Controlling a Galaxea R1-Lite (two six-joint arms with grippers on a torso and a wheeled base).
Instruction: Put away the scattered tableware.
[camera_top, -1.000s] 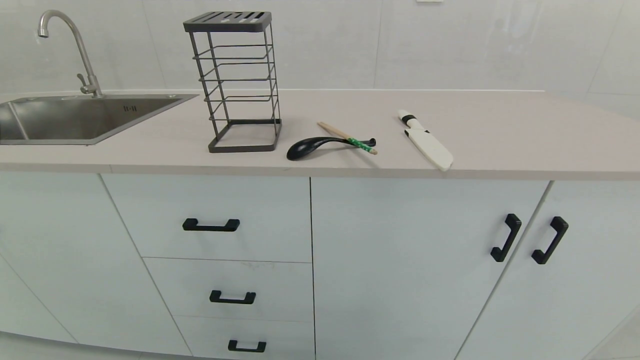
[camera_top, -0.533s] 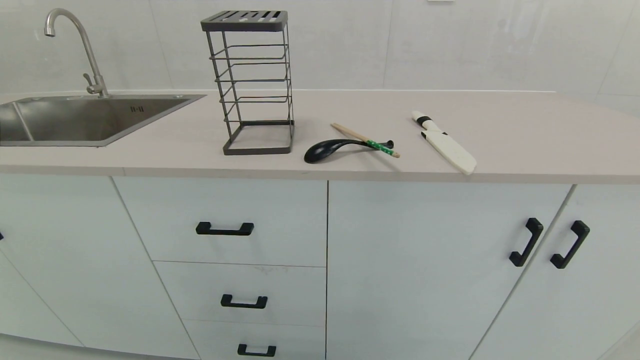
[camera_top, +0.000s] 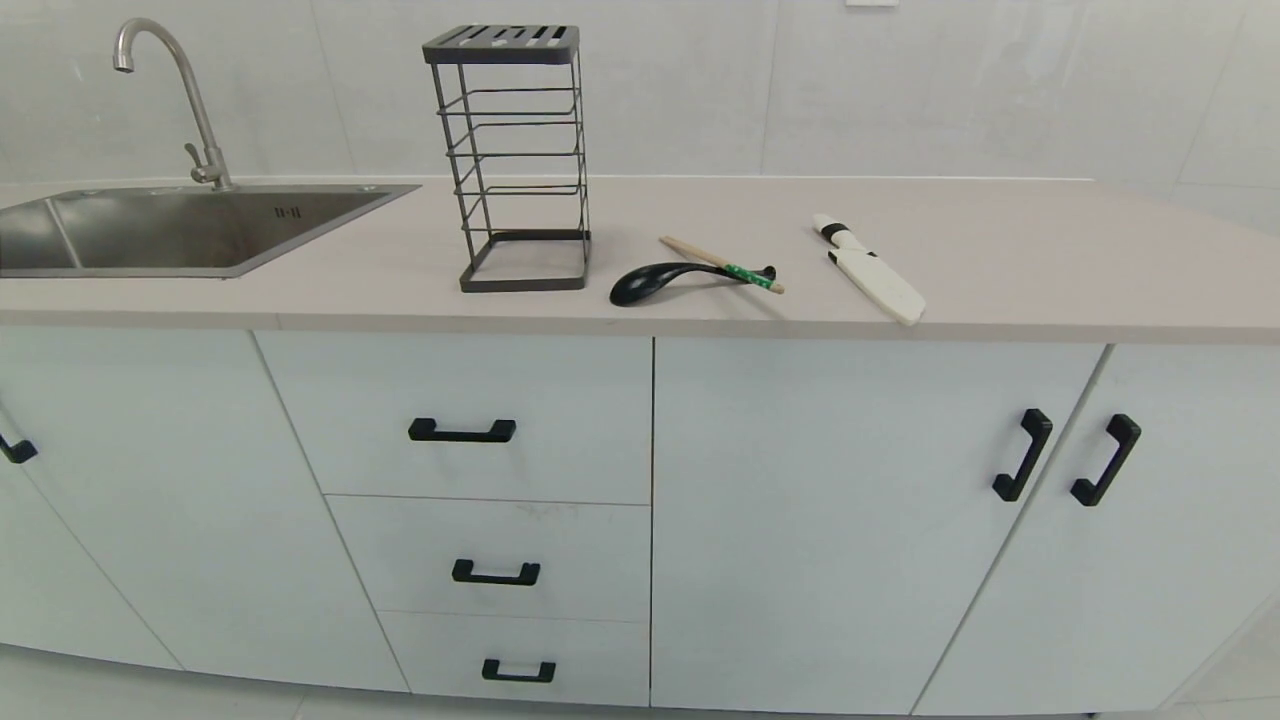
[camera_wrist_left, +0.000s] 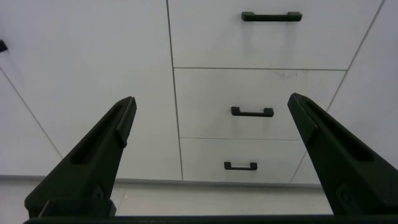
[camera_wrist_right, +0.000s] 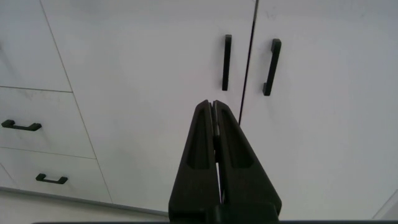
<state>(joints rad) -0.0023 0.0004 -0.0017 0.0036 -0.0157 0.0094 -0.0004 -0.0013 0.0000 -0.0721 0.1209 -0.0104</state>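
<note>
The left gripper (camera_wrist_left: 211, 102) has its jaws wide apart with nothing between them, and it is down low in front of the white drawers (camera_wrist_left: 205, 93). The right gripper (camera_wrist_right: 212, 106) has its jaws pressed tight together, holding nothing, and it faces the white cupboard doors (camera_wrist_right: 143, 68) with the black handles. Up on the counter (camera_top: 1050, 250), nothing has been put away yet, I think. The black spoon (camera_top: 655, 279) lies just beside the tall wire rack (camera_top: 520, 150), and the chopsticks (camera_top: 722, 265) lie across the spoon's handle, touching it. The white knife (camera_top: 872, 277) lies farther to the right, apart from the spoon and close to the front edge of the counter. The rack looks bare, with no tableware in it. So all the work is left to do: each of the three things needs picking up and a home. The sink (camera_top: 150, 240) sits far to the left. I can see no words to read anywhere. There is a tiny dark mark on the sink's back wall, but it is too small to tell.
</note>
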